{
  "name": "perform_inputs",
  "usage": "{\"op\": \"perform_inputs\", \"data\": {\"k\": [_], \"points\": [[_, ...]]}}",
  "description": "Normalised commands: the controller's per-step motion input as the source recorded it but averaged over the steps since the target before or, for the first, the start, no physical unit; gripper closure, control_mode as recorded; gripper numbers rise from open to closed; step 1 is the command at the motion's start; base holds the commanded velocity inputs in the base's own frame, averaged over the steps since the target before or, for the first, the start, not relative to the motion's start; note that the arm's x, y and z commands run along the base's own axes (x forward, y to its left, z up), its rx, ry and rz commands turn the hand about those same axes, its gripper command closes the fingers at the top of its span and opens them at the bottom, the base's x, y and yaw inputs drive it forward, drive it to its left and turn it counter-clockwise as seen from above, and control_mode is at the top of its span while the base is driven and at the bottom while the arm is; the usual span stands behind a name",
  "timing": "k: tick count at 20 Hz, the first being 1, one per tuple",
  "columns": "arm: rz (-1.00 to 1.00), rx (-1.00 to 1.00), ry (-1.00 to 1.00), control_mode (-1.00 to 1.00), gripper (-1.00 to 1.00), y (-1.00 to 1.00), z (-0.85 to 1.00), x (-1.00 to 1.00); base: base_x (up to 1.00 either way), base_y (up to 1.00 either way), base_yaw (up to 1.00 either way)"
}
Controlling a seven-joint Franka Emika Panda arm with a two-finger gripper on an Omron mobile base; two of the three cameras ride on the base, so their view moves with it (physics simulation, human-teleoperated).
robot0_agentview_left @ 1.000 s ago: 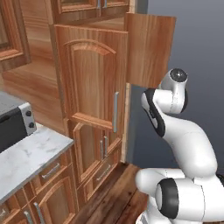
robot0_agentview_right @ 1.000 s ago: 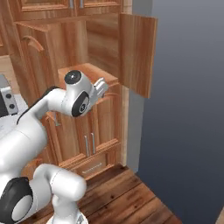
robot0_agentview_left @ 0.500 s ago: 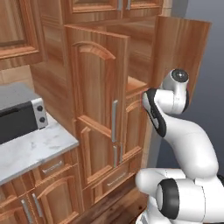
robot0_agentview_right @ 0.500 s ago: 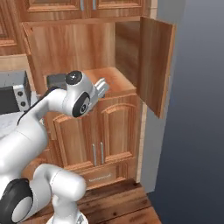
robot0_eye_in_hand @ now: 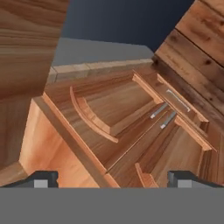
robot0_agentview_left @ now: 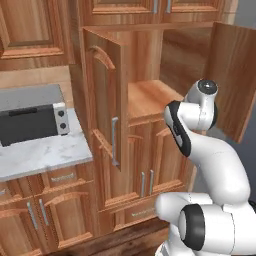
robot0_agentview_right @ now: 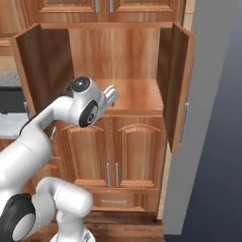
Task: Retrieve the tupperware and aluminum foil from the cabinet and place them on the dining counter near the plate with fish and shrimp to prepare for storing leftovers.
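Note:
The cabinet (robot0_agentview_right: 113, 52) stands open, its left door (robot0_agentview_left: 105, 100) and right door (robot0_agentview_right: 175, 85) both swung out. Its shelf (robot0_agentview_right: 137, 94) shows as bare wood. My gripper (robot0_agentview_right: 112, 92) hovers at the shelf's front left edge, at shelf height, with its jaws wide apart and nothing between them. In the hand view the gripper (robot0_eye_in_hand: 113, 180) looks down past the shelf edge at the lower doors and their metal handles (robot0_eye_in_hand: 164, 117). The tupperware, the aluminum foil, the dining counter and the plate with fish and shrimp are out of view.
A silver and black toaster oven (robot0_agentview_left: 32, 117) sits on a marble counter (robot0_agentview_left: 45, 152) left of the cabinet. A grey wall (robot0_agentview_right: 208, 123) rises right of the open right door. Lower cabinet doors (robot0_agentview_right: 113, 151) and a wooden floor (robot0_agentview_right: 127, 227) lie below.
The whole picture has shifted: the base has driven, so the cabinet now faces the cameras more squarely and closer. The arm keeps its pose and the gripper stays open.

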Motion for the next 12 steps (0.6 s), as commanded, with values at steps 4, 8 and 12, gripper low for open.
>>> {"op": "perform_inputs", "data": {"k": [4, 8, 12], "points": [[0.00, 0.00, 0.00, 1.00, -1.00, 0.00, 0.00, 0.00, 0.50, -0.57, 0.60], [0.00, 0.00, 0.00, 1.00, -1.00, 0.00, 0.00, 0.00, 0.66, -0.42, 0.61], [0.00, 0.00, 0.00, 1.00, -1.00, 0.00, 0.00, 0.00, 0.59, -0.48, 0.60]]}}
